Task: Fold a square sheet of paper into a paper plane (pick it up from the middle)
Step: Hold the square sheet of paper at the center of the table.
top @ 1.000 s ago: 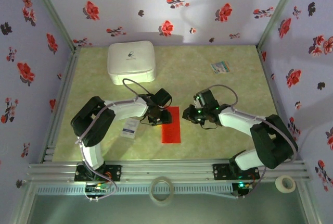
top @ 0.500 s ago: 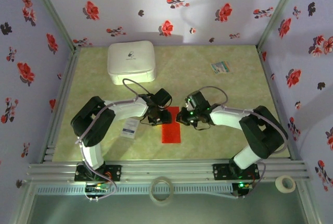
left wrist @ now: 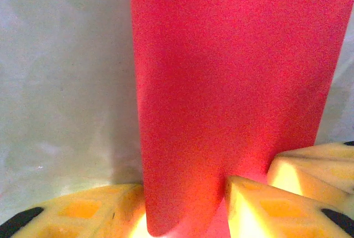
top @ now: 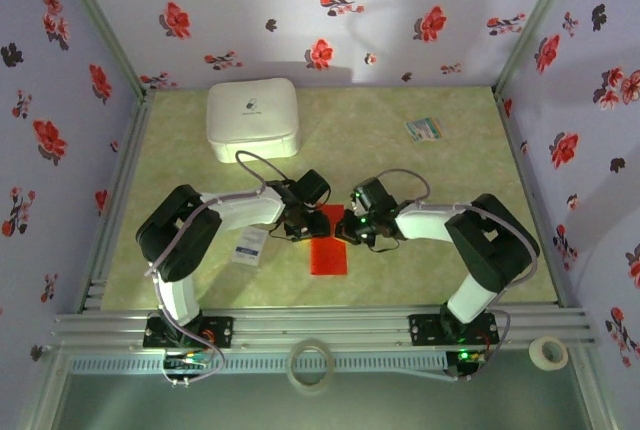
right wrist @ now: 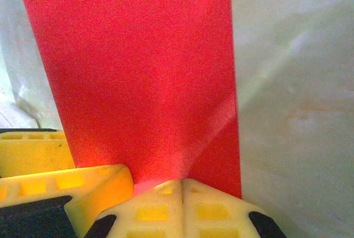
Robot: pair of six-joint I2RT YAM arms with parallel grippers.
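The square sheet of paper is bright red and lies on the table as a narrow folded strip. My left gripper is at the middle of the strip's left side. Its yellow fingers stand apart, with the strip running between them. My right gripper is shut, its tips together on the middle of the strip's right side. A faint diagonal line runs from those tips to the paper's right edge. Whether paper is pinched between them I cannot tell. Each wrist view also catches the other gripper's finger.
A white box stands at the back left. A small multicoloured card lies at the back right and a white packet beside the left arm. Tape rolls rest by the front rail. Flowered walls close three sides.
My right gripper has swung left onto the middle of the strip's right side and closed. The left gripper has stayed in place.
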